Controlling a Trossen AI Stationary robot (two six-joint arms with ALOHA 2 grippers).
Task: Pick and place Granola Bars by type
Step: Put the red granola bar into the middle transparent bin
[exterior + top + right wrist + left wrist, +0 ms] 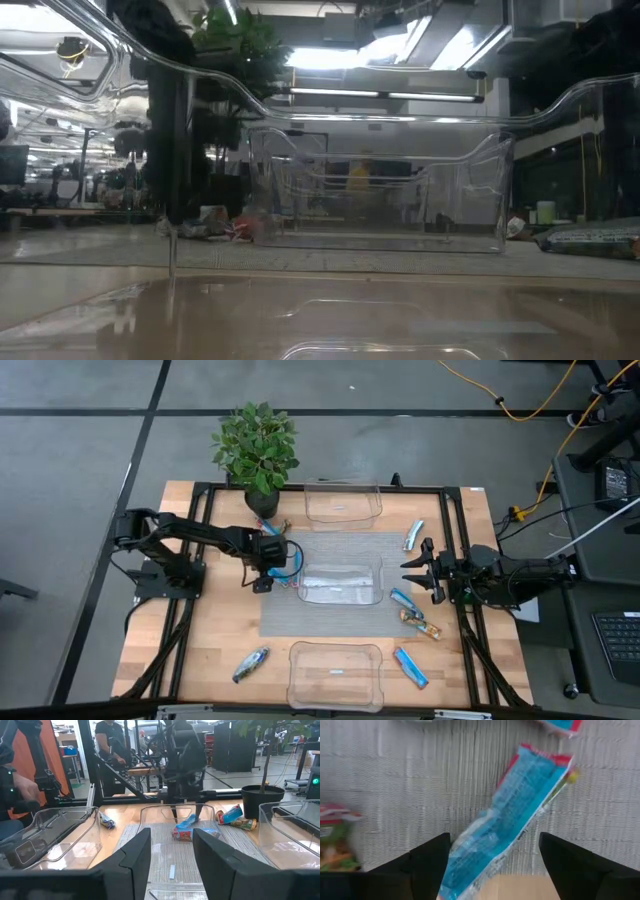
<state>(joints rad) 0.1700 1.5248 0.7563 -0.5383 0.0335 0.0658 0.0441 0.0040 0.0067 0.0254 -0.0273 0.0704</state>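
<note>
- Bars sit scattered so each can be sorted into one of three clear bins — one at the far edge [343, 503], one mid-table [341, 585], one at the near edge [335, 675].
- Left gripper [268, 575] hovers over the grey mat [330, 622] with its fingers spread wide on either side of a bright blue bar [520, 815]; nothing is gripped.
- That bar lies slanted on the mat just beside the middle bin — probably released or about to be taken.
- Right gripper [415, 570] waits near the right edge, fingers partly apart and empty, close to another blue bar [404, 600] and a brown-orange bar [421, 624].
- Wrapper print shows, but no brand is readable.
</note>
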